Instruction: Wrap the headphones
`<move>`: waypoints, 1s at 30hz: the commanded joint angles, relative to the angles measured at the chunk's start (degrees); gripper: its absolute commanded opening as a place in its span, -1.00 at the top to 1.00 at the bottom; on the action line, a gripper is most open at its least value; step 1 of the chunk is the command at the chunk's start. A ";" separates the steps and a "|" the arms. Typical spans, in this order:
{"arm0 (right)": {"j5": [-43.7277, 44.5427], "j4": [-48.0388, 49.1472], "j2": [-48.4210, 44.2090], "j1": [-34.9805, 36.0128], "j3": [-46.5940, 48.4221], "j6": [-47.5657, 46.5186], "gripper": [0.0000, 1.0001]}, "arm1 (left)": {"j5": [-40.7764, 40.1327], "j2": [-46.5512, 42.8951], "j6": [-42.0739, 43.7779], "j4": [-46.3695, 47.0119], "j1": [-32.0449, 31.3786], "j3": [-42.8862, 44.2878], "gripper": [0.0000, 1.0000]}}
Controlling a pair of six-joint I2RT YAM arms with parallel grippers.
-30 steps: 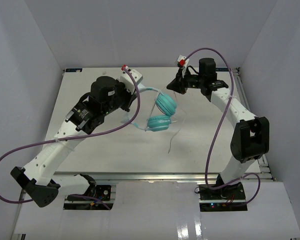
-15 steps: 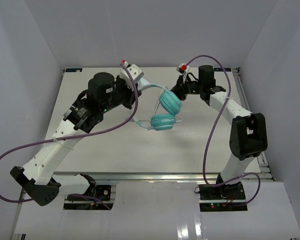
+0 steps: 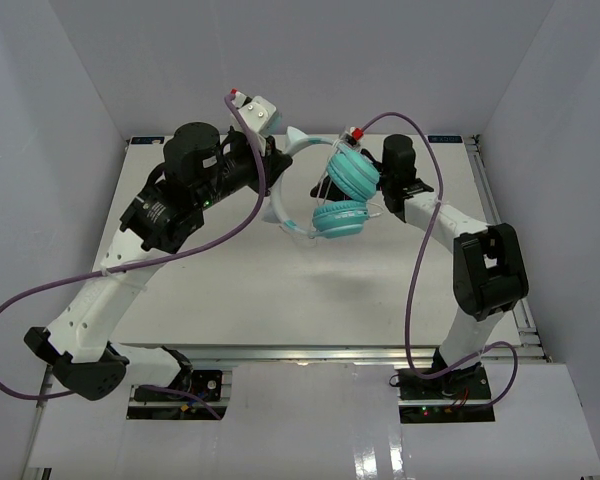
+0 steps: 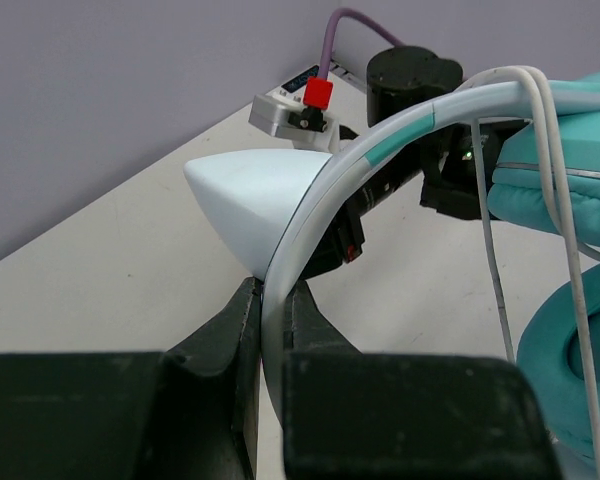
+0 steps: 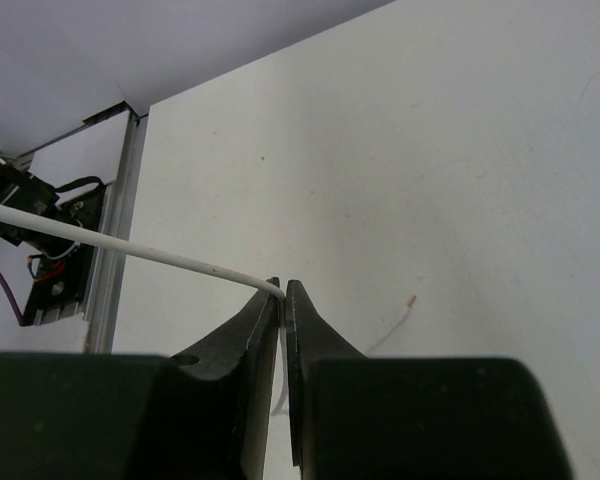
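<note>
As seen against a second before, lifted the headphones (image 3: 340, 218) higher above the table (image 3: 230, 290), farther back; kept left gripper (image 4: 271, 300) clenched on the headband (image 4: 380, 140); swung right gripper (image 5: 283, 292) in beside the ear cups (image 3: 355, 175), pinched tight on the cord (image 5: 130, 253).

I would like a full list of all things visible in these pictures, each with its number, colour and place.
headphones: one, teal ear cups and pale headband, held up above the far middle of the table
cord: one, white, strands crossing the headband, one stretch pinched by the right gripper
pointed pieces: two, white, on the headband beside the left gripper
table: one, white, under both arms
walls: three, pale grey, around the table
purple cables: two, purple, one looping along each arm
arms: two, white and black, bases at the near edge
left gripper: one, black, shut on the headband
right gripper: one, black, shut on the cord
</note>
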 commanded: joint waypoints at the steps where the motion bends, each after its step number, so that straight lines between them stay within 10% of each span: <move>1: -1.59 12.76 2.72 1.55 -1.65 11.09 0.77 | 3.24 -0.34 -4.67 7.85 -0.48 5.48 1.00; 30: -2.91 39.23 7.24 8.28 -7.77 31.79 0.58 | 0.58 3.89 -6.89 9.21 -0.48 11.99 1.00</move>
